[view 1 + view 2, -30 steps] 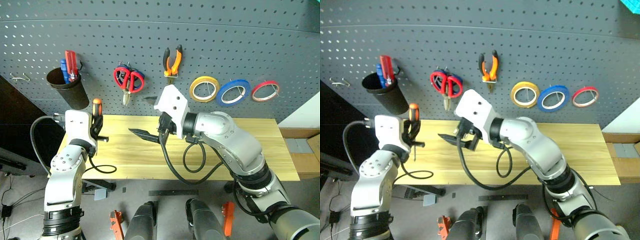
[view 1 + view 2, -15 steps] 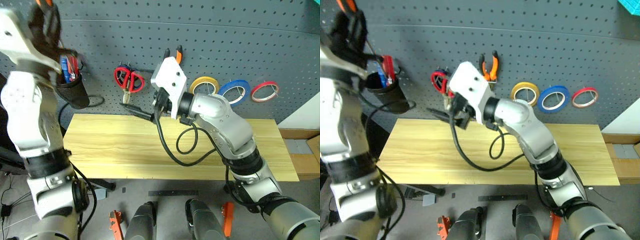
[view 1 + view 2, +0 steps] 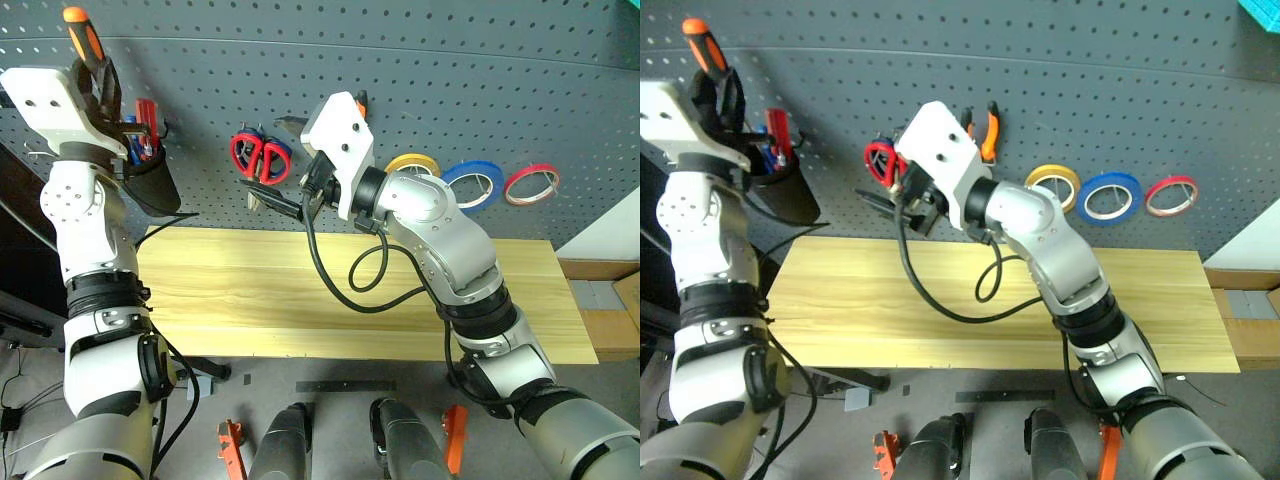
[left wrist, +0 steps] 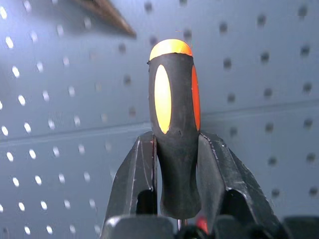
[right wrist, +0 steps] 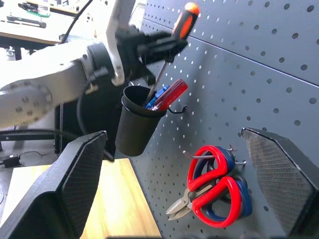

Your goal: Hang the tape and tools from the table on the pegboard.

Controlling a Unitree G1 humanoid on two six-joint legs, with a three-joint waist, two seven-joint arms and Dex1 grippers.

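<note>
At the upper left of the left eye view, the left gripper (image 3: 97, 72) is clamped on the screwdriver (image 3: 84, 36), its 2 black fingers (image 4: 135, 172) pressing either side of the orange and black handle, whose orange cap points up. In the right wrist view the thin shaft runs down from that grip into the mouth of the black cup (image 5: 136, 125), which hangs on the pegboard (image 3: 450, 90) and already holds red and blue handles.

Near the upper centre, the right gripper (image 3: 283, 160) has its 2 fingers wide apart and holds nothing; it sits just in front of the red-handle scissors (image 3: 254, 158), which hang on a hook over a blue-handled pair. The pliers (image 3: 986, 132) hang just right of them, partly behind the right wrist. Further right along the board hang the yellow roll (image 3: 413, 165), the blue tape (image 3: 472, 178) and the red roll (image 3: 531, 181). The table (image 3: 250, 300) spans the lower middle, bare apart from the robot's cables above it.
</note>
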